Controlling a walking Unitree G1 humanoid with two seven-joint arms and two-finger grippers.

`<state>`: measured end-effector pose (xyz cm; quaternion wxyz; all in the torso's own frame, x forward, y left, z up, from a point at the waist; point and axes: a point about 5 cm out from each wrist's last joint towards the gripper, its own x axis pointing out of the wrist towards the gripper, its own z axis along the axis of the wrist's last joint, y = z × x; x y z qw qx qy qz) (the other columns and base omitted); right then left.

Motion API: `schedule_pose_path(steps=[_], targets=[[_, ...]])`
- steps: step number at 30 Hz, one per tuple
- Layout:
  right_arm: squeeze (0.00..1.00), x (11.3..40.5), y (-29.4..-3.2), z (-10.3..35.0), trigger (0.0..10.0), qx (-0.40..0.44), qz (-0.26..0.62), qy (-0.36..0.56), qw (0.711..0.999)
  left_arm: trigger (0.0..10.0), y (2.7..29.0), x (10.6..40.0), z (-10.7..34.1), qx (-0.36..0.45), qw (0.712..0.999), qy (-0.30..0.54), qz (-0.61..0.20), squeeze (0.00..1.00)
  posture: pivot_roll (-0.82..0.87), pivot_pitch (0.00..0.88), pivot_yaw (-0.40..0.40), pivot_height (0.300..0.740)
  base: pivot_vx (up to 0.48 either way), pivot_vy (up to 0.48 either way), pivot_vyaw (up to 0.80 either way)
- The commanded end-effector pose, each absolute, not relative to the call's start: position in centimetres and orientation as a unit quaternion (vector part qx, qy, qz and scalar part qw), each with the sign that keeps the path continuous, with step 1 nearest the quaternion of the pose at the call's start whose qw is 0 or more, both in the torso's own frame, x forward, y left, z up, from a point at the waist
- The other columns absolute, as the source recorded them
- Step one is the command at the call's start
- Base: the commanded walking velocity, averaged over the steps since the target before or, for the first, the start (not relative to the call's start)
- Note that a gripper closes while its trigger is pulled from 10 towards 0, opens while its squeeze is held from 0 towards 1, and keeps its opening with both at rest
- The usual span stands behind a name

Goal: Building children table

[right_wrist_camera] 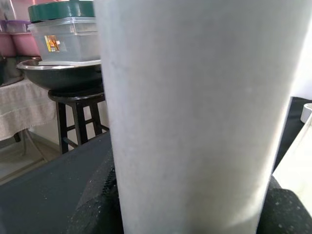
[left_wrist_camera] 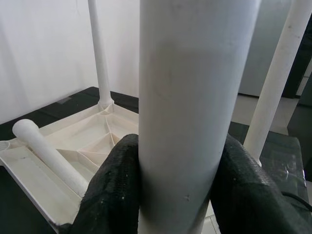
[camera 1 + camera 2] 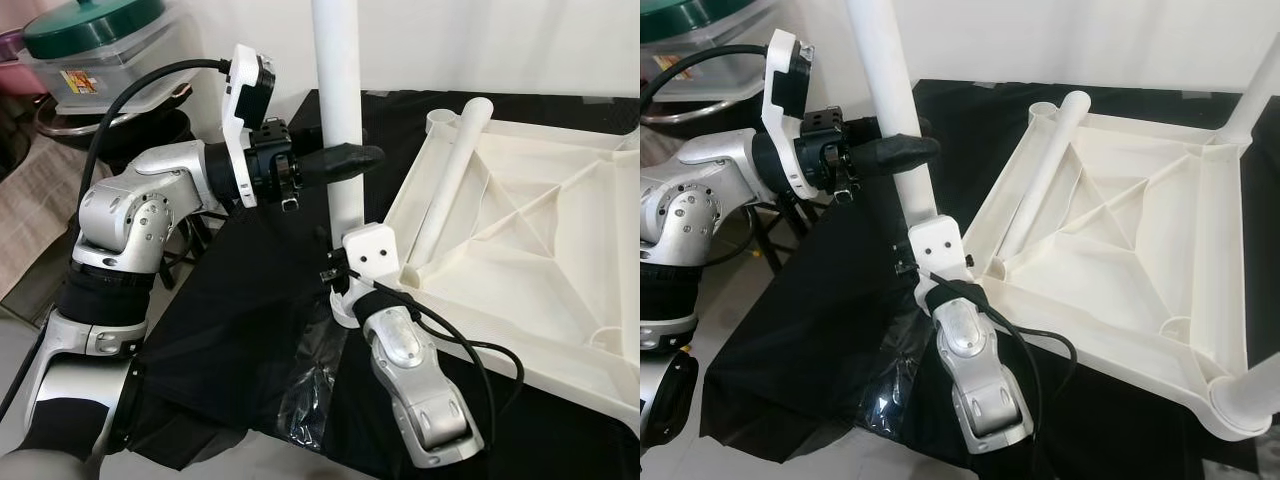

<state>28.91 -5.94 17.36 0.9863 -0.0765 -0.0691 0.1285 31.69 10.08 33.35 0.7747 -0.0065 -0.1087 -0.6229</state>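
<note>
A white table leg stands upright at the near-left corner of the upturned white table top. My left gripper is shut on the leg's middle, its black fingers pressed on both sides of the tube. Lower down, my right gripper is open around the same leg near its foot, with the white wrist mount beside the table's corner. A second loose leg lies slanted inside the table top. Two more legs stand at its far and near-right corners.
The table top lies on a black cloth with crinkled clear plastic at its front. To the left, a dark stool carries a metal bowl and a green-lidded plastic box. A white wall stands behind.
</note>
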Motion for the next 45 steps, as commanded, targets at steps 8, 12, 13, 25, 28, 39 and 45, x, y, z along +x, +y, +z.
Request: schedule_pose_path(steps=[8,12,13,25,28,39,45], targets=[[1.0,30.6,-7.6,16.5,10.0,-0.064,0.209,-0.046,0.975,0.0,9.9,31.8,33.5,-0.027,0.758,-0.097,-0.645,0.0,-0.02,0.089,0.126,0.74,0.0,0.0,0.0],[1.0,32.7,-9.0,20.4,10.0,-0.073,0.394,-0.09,0.912,0.0,9.7,31.8,33.4,-0.024,0.753,-0.095,-0.65,0.0,-0.01,0.074,0.134,0.74,0.0,0.0,0.0],[1.0,32.7,-9.0,20.4,10.0,-0.073,0.394,-0.09,0.912,0.0,9.7,31.8,33.4,-0.024,0.753,-0.095,-0.65,0.0,-0.01,0.074,0.134,0.74,0.0,0.0,0.0],[0.0,35.4,-10.9,23.7,10.0,-0.185,0.594,-0.043,0.781,0.0,9.2,31.6,33.3,-0.021,0.744,-0.089,-0.662,0.0,0.01,0.067,0.143,0.74,0.0,0.0,0.0],[0.0,35.9,-10.4,24.5,10.0,-0.166,0.604,-0.047,0.778,0.0,9.2,31.5,33.4,-0.02,0.742,-0.088,-0.664,0.0,0.01,0.07,0.142,0.74,0.0,0.0,0.0],[0.0,36.5,-10.2,25.1,0.0,-0.123,0.666,-0.045,0.735,0.0,9.0,31.5,33.4,-0.018,0.738,-0.089,-0.669,0.0,0.01,0.072,0.14,0.74,0.0,0.0,0.0],[0.0,36.8,-10.4,24.5,0.0,-0.119,0.664,-0.044,0.737,0.0,8.9,31.5,33.4,-0.02,0.737,-0.093,-0.669,0.0,0.01,0.073,0.141,0.74,0.0,0.0,0.0]])
